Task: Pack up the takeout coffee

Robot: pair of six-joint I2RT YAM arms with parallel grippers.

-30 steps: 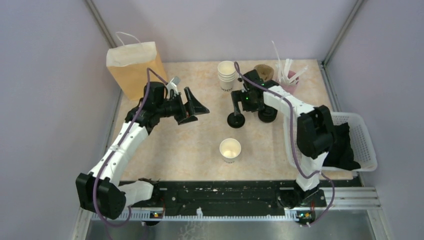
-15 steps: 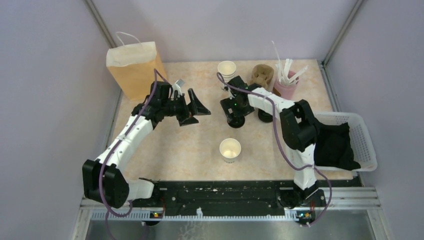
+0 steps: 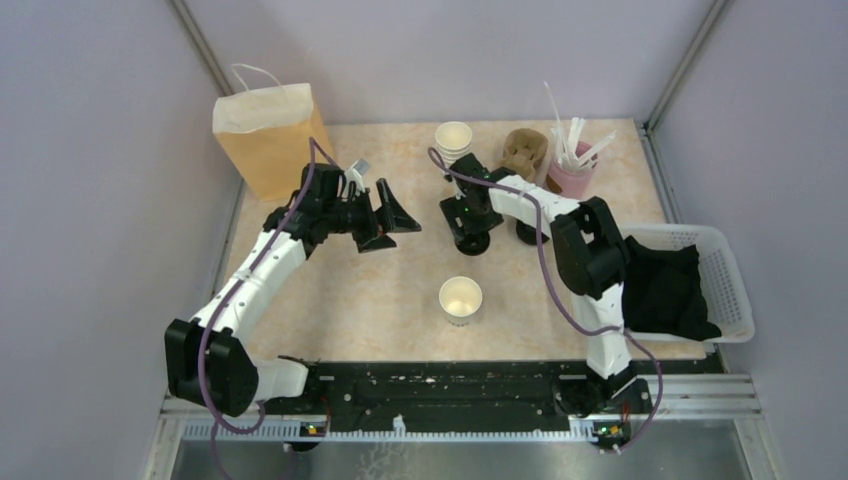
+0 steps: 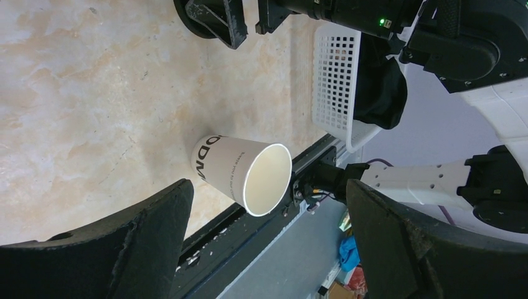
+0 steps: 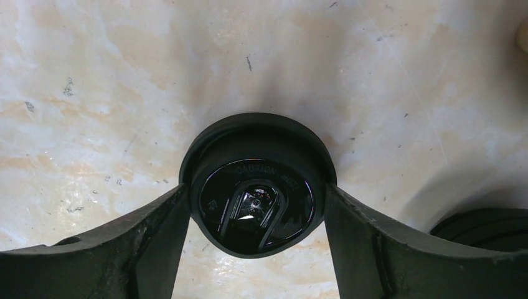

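Observation:
A lidless white paper cup [image 3: 460, 298] stands upright on the table centre; no lidded cup is in view. It also shows in the left wrist view [image 4: 230, 171]. My left gripper [image 3: 388, 215] is open and empty, held above the table to the left of and behind the cup, jaws wide in the left wrist view [image 4: 268, 187]. My right gripper [image 3: 470, 225] points down at a single black lid [image 3: 472, 242] lying behind the cup. In the right wrist view the gripper [image 5: 255, 199] has a finger pressed against each side of the lid [image 5: 255, 187].
A brown paper bag [image 3: 265, 135] stands at the back left. A stack of white cups [image 3: 453, 140], a brown cup carrier [image 3: 525, 150] and a pink cup of stirrers [image 3: 572, 170] stand at the back. More black lids [image 3: 532, 232] lie right of the held lid. A white basket [image 3: 735, 290] holds black cloth at the right.
My right wrist has swung left and settled over the single black lid. My left gripper shifted slightly down. The cup and lid have not moved.

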